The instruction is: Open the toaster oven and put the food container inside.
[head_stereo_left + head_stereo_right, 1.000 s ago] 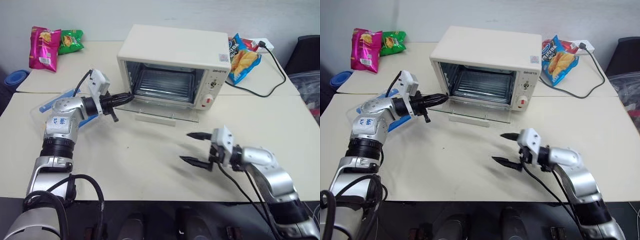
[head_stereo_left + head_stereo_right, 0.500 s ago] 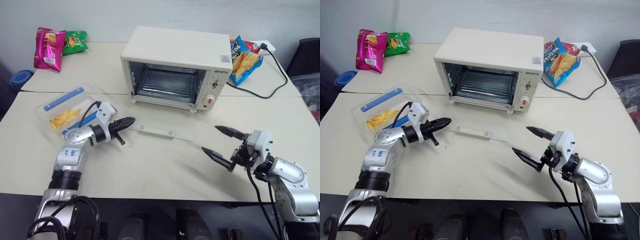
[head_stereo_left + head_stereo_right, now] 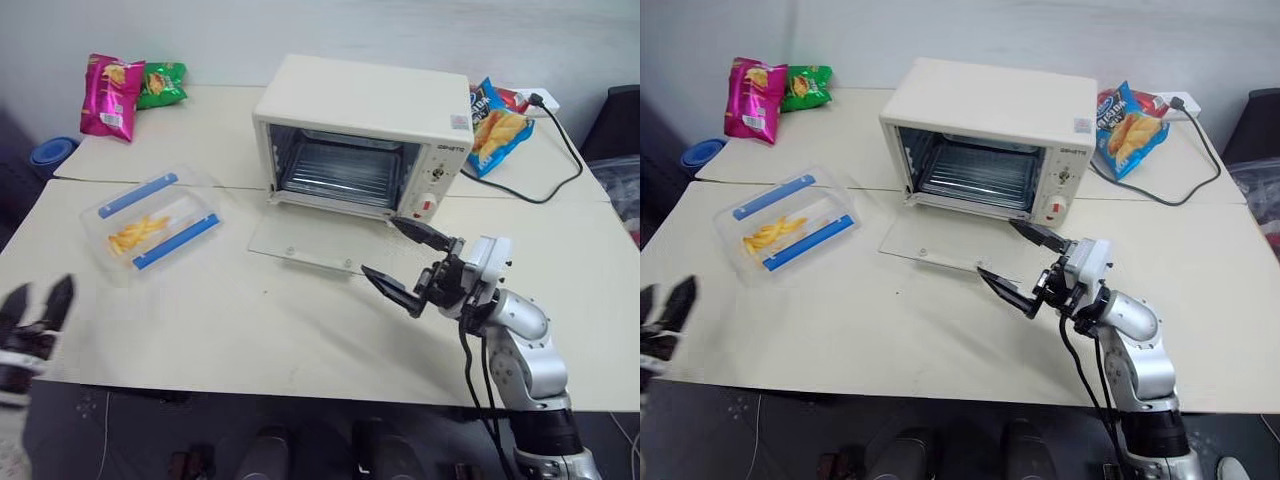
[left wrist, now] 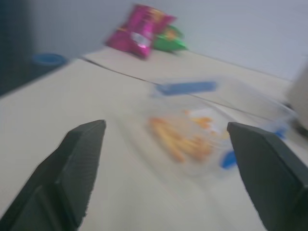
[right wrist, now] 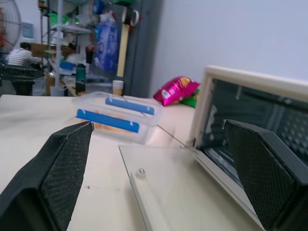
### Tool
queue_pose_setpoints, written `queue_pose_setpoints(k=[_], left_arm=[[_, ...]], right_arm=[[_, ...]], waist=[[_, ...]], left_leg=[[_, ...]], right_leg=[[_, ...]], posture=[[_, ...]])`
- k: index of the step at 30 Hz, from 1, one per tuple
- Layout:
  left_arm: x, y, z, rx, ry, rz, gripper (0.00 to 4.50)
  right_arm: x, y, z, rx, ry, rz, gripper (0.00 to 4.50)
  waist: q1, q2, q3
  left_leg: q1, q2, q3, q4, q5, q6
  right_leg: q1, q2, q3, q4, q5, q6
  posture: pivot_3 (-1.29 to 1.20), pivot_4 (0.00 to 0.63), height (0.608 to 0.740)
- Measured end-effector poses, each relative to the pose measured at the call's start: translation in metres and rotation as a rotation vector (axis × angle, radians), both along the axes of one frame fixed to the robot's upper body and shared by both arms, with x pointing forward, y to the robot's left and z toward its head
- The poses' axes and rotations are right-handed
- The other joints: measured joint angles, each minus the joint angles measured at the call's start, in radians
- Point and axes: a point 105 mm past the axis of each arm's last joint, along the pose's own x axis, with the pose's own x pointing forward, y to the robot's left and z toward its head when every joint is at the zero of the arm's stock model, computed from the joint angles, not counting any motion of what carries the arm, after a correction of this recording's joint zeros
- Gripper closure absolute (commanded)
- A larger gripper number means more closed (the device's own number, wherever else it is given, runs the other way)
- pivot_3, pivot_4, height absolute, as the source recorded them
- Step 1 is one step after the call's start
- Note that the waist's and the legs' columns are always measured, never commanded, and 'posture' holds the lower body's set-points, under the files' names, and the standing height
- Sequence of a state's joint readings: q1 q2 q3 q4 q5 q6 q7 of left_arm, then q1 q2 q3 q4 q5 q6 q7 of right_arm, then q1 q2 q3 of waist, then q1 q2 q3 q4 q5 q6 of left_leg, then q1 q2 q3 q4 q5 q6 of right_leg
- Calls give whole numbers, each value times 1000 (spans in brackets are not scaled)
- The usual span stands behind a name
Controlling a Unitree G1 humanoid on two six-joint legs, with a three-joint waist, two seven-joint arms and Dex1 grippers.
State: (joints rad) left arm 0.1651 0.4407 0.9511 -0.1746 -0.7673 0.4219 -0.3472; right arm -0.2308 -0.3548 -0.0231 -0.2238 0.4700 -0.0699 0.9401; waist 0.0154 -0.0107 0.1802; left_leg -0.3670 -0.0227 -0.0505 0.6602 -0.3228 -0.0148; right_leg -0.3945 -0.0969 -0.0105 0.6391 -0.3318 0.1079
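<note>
1. On the cream tabletop (image 3: 300, 340), in the head views, the toaster oven (image 3: 365, 130) stands at the back with its glass door (image 3: 315, 243) dropped flat toward the near edge and its wire rack showing inside.
2. Well to the oven's left, the food container (image 3: 152, 218) lies flat on the tabletop, lid on, two blue clip bars up, yellow fries inside; neither end effector touches it.
3. Low at the left edge, the left end effector (image 3: 35, 305) rises beside the near edge of the tabletop, its two black fingers apart and empty.
4. Toward the right, the right arm reaches up from the near edge with the forearm bent; the right end effector (image 3: 405, 262) points leftward above the door's near right corner, fingers spread wide, holding nothing.
5. Pink and green snack bags (image 3: 130, 88) lie at the far left, and a blue snack bag (image 3: 495, 130) with a black cable (image 3: 555, 150) lies right of the oven.
6. Left wrist view: the two fingers (image 4: 72, 173) stand wide apart, framing the blurred container ahead on the tabletop.
7. Right wrist view: the spread fingers (image 5: 53, 173) frame the lowered door, the oven's open cavity and the container beyond.
</note>
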Motion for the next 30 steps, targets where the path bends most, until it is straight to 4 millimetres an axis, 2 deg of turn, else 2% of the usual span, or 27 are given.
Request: queue_pose_setpoints(k=[2,4,9,11,13,16,19,22,26,30], left_arm=[[-3,12,-12,-91,66,58,17],[4,13,-15,-134,109,59,17],[58,11,18,-181,205,-2,17],[73,12,35,-215,223,-14,17],[85,4,44,-247,254,-61,17],[103,-8,31,-254,408,-113,17],[114,-12,7,-265,560,-112,17],[119,-11,-1,-250,627,-100,631],[124,-2,10,-229,606,-75,1845],[126,2,10,-236,601,-75,3026]], right_arm=[[-3,5,-2,-18,-11,29,0],[-3,5,-3,-26,-12,34,0],[0,2,-2,-67,-26,34,0],[1,1,-1,-80,-33,36,0],[1,0,-2,-88,-25,35,0],[2,1,-2,-90,-17,34,0],[2,3,-3,-87,-4,33,0],[1,6,-3,-85,0,35,0],[3,6,-3,-80,2,17,0],[4,5,-3,-81,3,2,0]], waist=[[4,0,0],[7,-1,0],[5,-3,-2],[-2,-3,-2],[-14,-3,-2],[-27,-3,-2],[-42,-3,-2],[-47,-3,-2],[-42,-3,-2],[-41,-3,-2]], left_leg=[[0,0,-1,0,-1,1],[-1,0,-2,0,0,-1],[-1,0,-4,0,0,-3],[-1,0,-4,0,0,-3],[-1,0,-3,-2,0,-3],[-1,-1,-1,-4,0,-4],[-2,0,0,-5,1,-5],[-4,0,4,-5,2,-6],[-4,0,5,-5,2,-6],[-4,0,5,-4,2,-6]], right_leg=[[0,0,0,-1,0,0],[0,0,-2,-1,0,0],[0,1,-3,0,0,0],[0,1,-3,0,0,0],[-1,1,-3,2,0,0],[-4,2,-3,4,0,0],[-6,3,-4,5,0,0],[-12,3,-3,8,0,0],[-14,2,-3,7,0,0],[-14,2,-2,7,0,0]], posture=[[0,150,740],[0,150,740],[0,150,740],[0,150,740],[0,150,740],[0,150,740],[0,150,740],[0,150,740],[0,150,740],[0,150,740]])
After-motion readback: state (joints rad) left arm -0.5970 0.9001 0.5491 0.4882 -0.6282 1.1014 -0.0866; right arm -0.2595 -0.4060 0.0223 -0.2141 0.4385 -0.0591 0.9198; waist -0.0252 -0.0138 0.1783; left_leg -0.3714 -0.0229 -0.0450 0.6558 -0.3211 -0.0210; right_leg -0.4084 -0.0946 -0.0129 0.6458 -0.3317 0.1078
